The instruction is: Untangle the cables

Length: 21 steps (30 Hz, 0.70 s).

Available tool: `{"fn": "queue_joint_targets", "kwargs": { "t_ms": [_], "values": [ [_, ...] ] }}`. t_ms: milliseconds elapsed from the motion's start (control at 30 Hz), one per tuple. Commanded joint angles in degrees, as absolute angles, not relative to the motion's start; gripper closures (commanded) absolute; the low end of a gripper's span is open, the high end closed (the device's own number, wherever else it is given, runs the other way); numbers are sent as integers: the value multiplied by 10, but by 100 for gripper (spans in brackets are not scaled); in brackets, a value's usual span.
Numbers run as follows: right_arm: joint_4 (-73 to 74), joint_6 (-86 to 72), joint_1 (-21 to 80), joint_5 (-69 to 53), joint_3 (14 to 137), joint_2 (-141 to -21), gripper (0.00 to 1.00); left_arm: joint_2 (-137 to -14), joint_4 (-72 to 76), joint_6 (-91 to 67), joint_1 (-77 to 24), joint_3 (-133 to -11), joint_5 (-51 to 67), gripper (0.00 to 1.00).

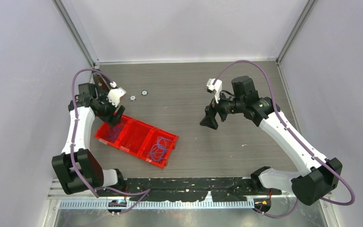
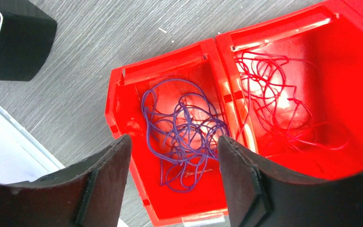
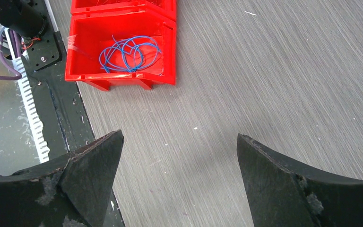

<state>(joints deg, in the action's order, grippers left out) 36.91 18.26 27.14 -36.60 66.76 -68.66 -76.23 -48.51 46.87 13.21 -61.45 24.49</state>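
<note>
Three joined red bins (image 1: pixel 137 138) lie on the table left of centre. In the left wrist view the purple cables (image 2: pixel 184 130) lie curled in the end bin and the red cables (image 2: pixel 276 101) in the middle bin (image 2: pixel 354 85). The blue cables (image 3: pixel 130 53) lie in the other end bin, seen in the right wrist view and from above (image 1: pixel 158 147). My left gripper (image 2: pixel 174 146) is open and empty just above the purple cables. My right gripper (image 3: pixel 179 142) is open and empty over bare table, right of the bins (image 1: pixel 210 122).
Two small round washers (image 1: pixel 138 96) lie on the table behind the bins. A black taped strip (image 1: pixel 189 183) and a toothed rail (image 1: pixel 160 204) run along the near edge. Grey walls close in the left, back and right sides.
</note>
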Motion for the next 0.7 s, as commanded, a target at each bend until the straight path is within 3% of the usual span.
{"fn": "queue_joint_targets", "kwargs": {
  "t_ms": [0,300,667],
  "values": [
    [350,186,269,-371,690,-685,4,-743,-582,496,149,-660,287,30],
    [351,188,268,-375,692,-694,4,-785,-679,536,130,-690,366,37],
    [354,187,268,-374,700,-697,4,-831,-632,482,115,-682,295,50]
  ]
}}
